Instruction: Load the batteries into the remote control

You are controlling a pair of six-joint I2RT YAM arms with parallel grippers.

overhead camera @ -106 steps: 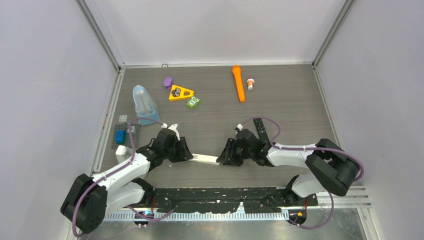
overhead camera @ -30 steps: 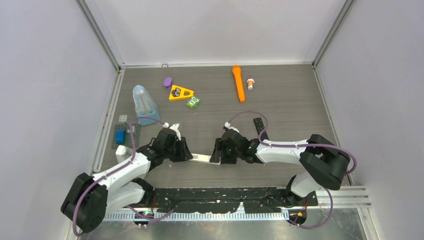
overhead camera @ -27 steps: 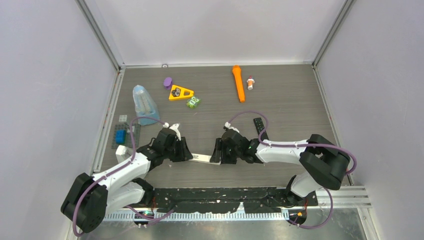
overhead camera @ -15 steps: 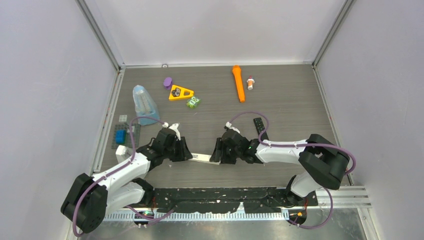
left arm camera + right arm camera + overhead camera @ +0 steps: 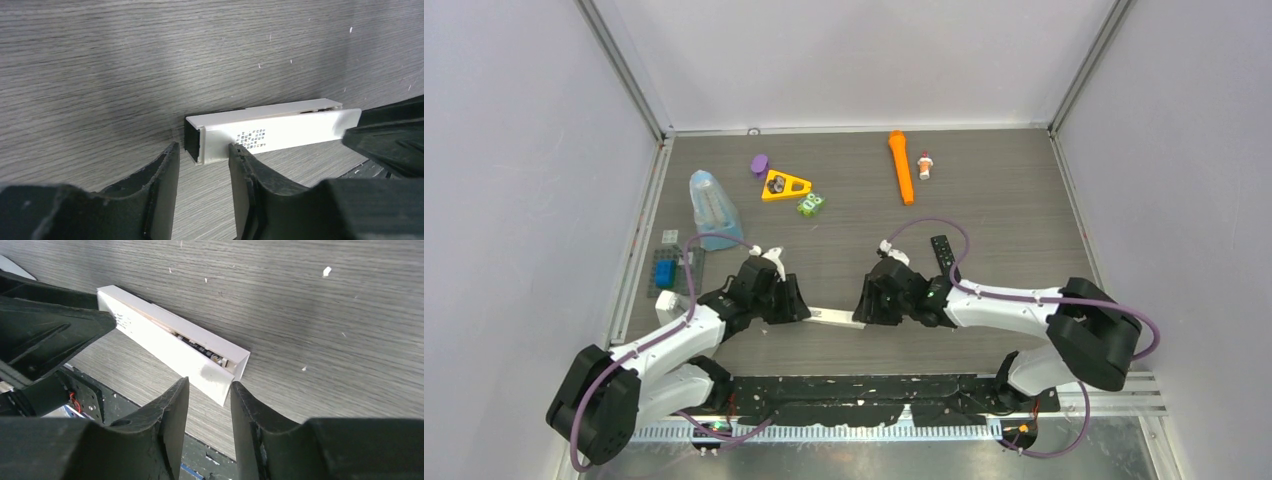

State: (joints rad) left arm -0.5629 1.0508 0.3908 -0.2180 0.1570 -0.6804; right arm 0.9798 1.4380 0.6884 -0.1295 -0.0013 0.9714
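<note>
On the grey wood-grain table (image 5: 1004,190) the remote control (image 5: 832,316) lay between my pincers; my left gripper (image 5: 202,147) stood apart around its dark end; my right gripper (image 5: 210,383) straddled the other end, clamped or not I could not tell.

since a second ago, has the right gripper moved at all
Yes, slightly. The right gripper has lifted a little and turned.

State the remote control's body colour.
The remote control is white, dark at one end; left wrist view.
</note>
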